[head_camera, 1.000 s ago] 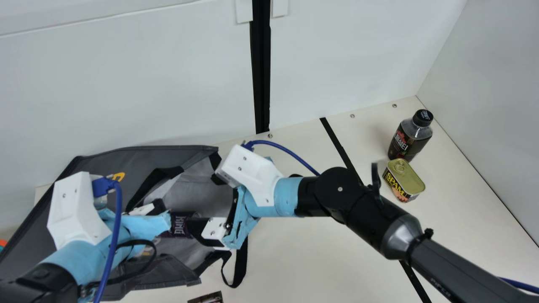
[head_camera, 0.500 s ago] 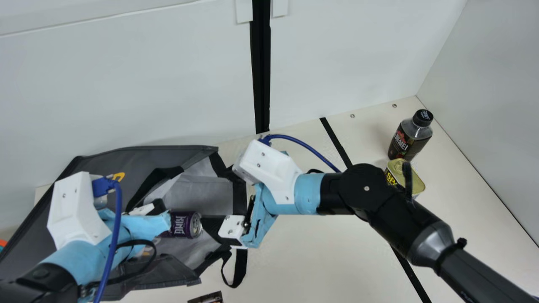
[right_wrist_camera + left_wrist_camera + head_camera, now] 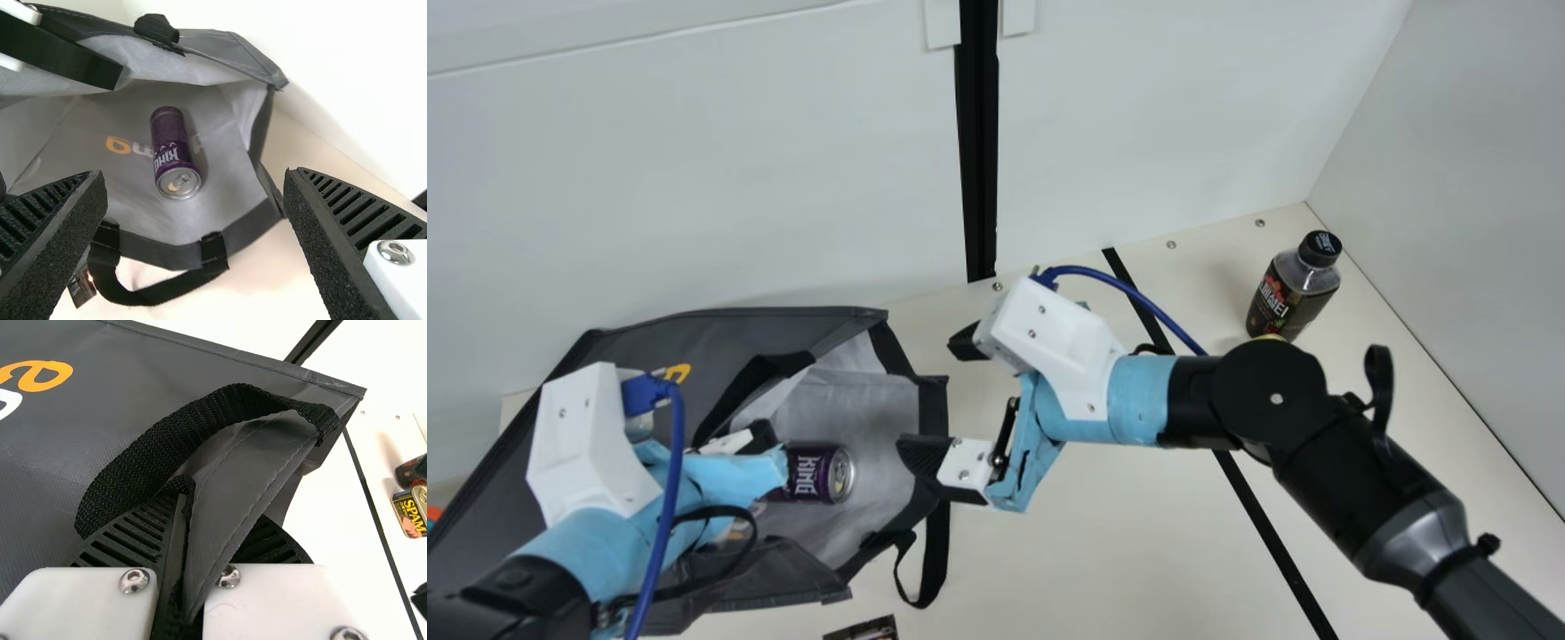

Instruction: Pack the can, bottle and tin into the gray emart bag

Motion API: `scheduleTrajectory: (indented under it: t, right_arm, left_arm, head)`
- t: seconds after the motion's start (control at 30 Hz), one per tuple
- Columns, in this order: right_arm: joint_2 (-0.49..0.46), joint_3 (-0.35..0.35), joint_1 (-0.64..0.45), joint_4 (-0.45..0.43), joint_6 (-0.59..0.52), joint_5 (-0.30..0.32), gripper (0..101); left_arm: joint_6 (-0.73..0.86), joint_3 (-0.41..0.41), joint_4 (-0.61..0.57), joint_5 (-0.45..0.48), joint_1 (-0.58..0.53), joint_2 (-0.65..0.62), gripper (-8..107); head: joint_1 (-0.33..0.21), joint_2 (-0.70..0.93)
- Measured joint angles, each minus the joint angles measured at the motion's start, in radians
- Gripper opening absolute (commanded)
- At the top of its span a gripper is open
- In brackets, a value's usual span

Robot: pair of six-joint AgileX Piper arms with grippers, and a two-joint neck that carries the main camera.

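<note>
While the left hand (image 3: 763,436) pinches the side of the gray emart bag (image 3: 720,324), the right hand (image 3: 934,398) is wide open at the bag's mouth, with nothing in its grip. Its two black fingers (image 3: 347,220) are spread far apart, one above the other in the main view, and both point toward the bag.

The right arm slants up from the main view's bottom right corner, bends at a round black joint (image 3: 1267,391), then runs nearly flat toward the bag. The left arm slopes up from the bottom left corner, and its hand is tipped toward the bag's mouth. Its tips are hard to see there, but in the left wrist view they seem closed on the bag's edge and a black strap (image 3: 140,460).

The purple can (image 3: 809,474) lies on its side inside the bag, its silver end facing out. The bottle (image 3: 1291,298) stands upright on the desk (image 3: 1103,551), near the tin (image 3: 411,512), which the right arm mostly covers in the main view.
</note>
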Motion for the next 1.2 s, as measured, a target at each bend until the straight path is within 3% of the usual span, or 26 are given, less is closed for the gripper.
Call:
scheduleTrajectory:
  t: [0.73, 1.2]
  right_arm:
    - [-0.074, -0.026, -0.110, -0.096, 0.105, 0.057, 91]
    - [-0.126, -0.026, -0.128, -0.189, 0.194, 0.020, 91]
  left_arm:
    - [0.000, 0.000, 0.000, 0.000, 0.000, 0.000, 10]
    - [0.000, 0.000, 0.000, 0.000, 0.000, 0.000, 10]
  head:
    - [0.000, 0.000]
    - [0.000, 0.000]
